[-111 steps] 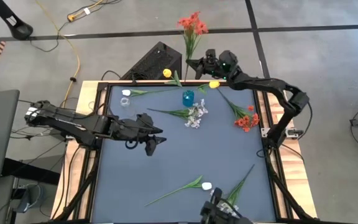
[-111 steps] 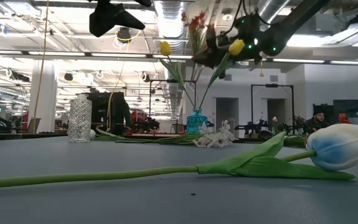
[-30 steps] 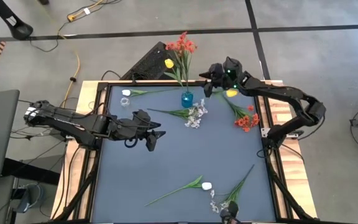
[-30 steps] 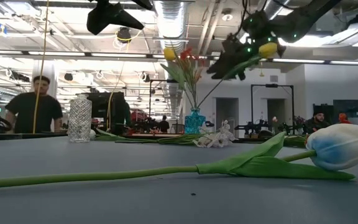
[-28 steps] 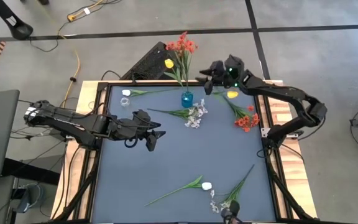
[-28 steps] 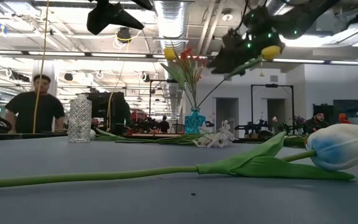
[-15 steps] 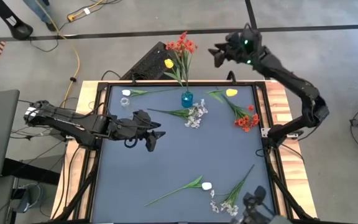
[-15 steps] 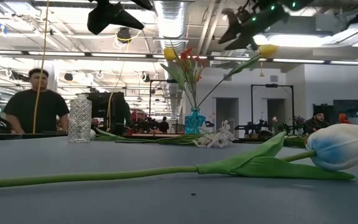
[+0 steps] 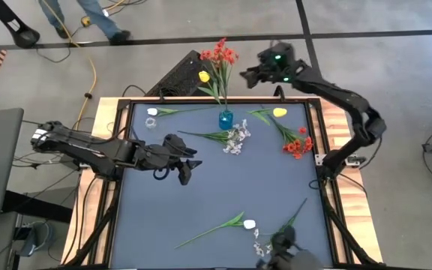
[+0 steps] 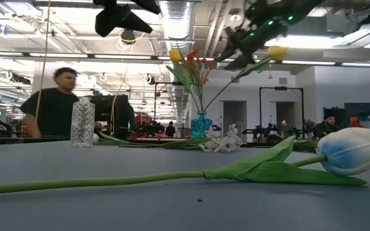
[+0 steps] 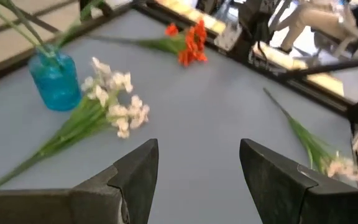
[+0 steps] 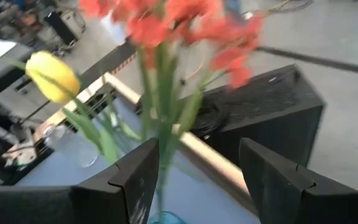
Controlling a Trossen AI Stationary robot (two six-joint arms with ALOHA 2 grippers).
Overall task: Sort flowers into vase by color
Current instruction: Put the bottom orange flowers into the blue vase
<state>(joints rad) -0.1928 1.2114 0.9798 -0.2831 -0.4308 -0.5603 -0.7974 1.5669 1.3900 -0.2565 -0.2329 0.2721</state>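
Blue vase (image 9: pixel 226 118) at the table's far edge now carries three stems: red spray (image 9: pixel 219 53) just released, yellow tulip (image 9: pixel 204 76), and a second yellow tulip (image 9: pixel 279 112), leaning out right. Right gripper (image 9: pixel 250 76), jaws spread and empty, moved clear behind the table since. Left gripper (image 9: pixel 187 163) open, idle mid-table. Mixed colours, so sorting looks doubtful.

two vases (image 9: pixel 226 118), two yellow tulips (image 9: pixel 279 112), two white tulips (image 9: pixel 249 223), two red sprays (image 9: pixel 298 145), two whitish sprigs (image 9: pixel 236 139).

A person (image 10: pixel 55 102) stands beyond the table (image 9: pixel 223 187); a black case (image 9: pixel 184 73) lies on the floor.
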